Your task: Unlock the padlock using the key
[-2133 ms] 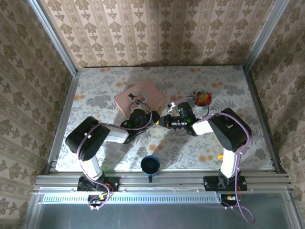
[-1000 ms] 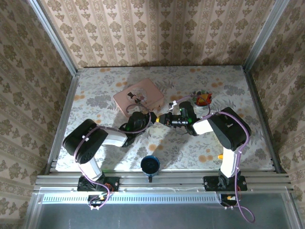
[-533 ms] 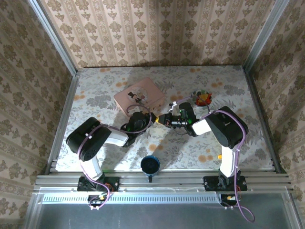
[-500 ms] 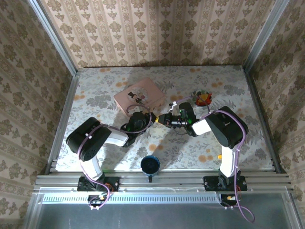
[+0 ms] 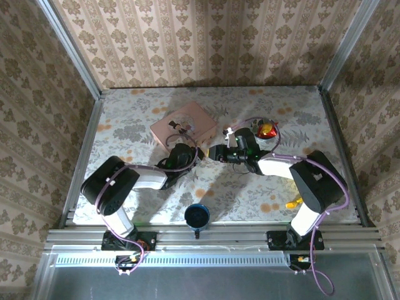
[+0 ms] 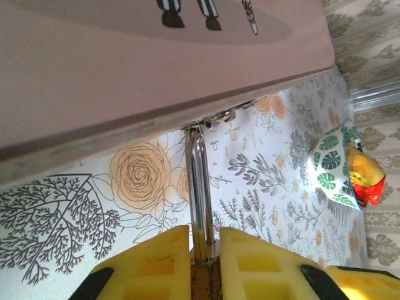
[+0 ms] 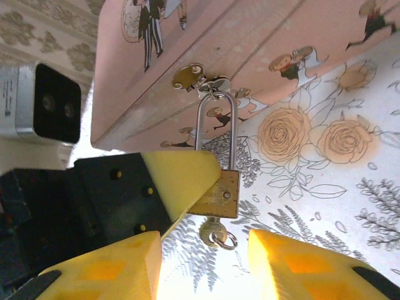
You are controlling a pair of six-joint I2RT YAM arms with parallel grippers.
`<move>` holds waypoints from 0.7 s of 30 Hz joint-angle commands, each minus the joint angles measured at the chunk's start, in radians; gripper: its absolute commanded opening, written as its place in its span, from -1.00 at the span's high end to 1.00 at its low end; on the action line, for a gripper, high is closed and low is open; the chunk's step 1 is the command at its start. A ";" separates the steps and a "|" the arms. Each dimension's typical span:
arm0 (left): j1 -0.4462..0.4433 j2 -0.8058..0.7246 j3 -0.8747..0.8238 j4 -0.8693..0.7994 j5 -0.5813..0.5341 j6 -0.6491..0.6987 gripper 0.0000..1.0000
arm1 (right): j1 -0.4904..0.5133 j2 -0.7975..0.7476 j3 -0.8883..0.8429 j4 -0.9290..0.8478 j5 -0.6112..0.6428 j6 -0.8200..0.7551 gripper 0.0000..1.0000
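Padlock (image 7: pixel 220 192) (body half-hidden in left tool (image 6: pixel 204 247))

Recorded padlock (image 7: pixel 220 194) as brass-brown with silvery shackle; key (image 7: pixel 215 234) silvery. Noted pink box (image 5: pixel 183 127) printed with dark figures. Logged tablecloth (image 5: pixel 125 119) as white with grey foliage and orange roses. Confirmed left gripper (image 6: pixel 205 250) and right gripper (image 7: pixel 206 262) yellow-fingered. Marked walls (image 5: pixel 206 44) beige, damask-striped.

You have no wording here that can be read. The padlock (image 7: pixel 220 194) carries a faint stamp on its brass face, too small and blurred to make out. The pink box (image 7: pixel 250 37), at 12 o'clock from it, bears drawn figures; any lettering among them cannot be told.
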 commanded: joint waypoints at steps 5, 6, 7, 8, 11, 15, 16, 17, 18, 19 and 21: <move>0.013 -0.062 0.083 -0.256 0.066 -0.046 1.00 | 0.121 -0.021 0.111 -0.376 0.296 -0.230 0.16; 0.020 -0.060 0.087 -0.261 0.083 -0.059 1.00 | 0.138 -0.014 0.122 -0.390 0.315 -0.242 0.16; 0.026 -0.057 0.091 -0.263 0.102 -0.075 1.00 | 0.152 -0.008 0.133 -0.399 0.333 -0.253 0.16; 0.030 -0.054 0.093 -0.266 0.114 -0.087 1.00 | 0.166 -0.003 0.142 -0.405 0.347 -0.260 0.16; 0.039 -0.046 0.094 -0.272 0.136 -0.114 1.00 | 0.193 0.005 0.152 -0.403 0.371 -0.277 0.17; 0.044 -0.040 0.092 -0.273 0.154 -0.129 1.00 | 0.211 0.014 0.166 -0.414 0.402 -0.302 0.17; 0.044 -0.040 0.091 -0.274 0.155 -0.131 1.00 | 0.217 0.018 0.173 -0.424 0.413 -0.313 0.17; 0.044 -0.040 0.091 -0.275 0.155 -0.132 1.00 | 0.222 0.024 0.179 -0.431 0.426 -0.324 0.17; 0.046 -0.040 0.091 -0.275 0.157 -0.132 1.00 | 0.228 0.030 0.187 -0.439 0.443 -0.336 0.17; 0.047 -0.038 0.091 -0.275 0.159 -0.132 1.00 | 0.236 0.037 0.194 -0.448 0.460 -0.347 0.17; 0.047 -0.038 0.093 -0.275 0.161 -0.133 1.00 | 0.248 0.053 0.212 -0.462 0.499 -0.374 0.18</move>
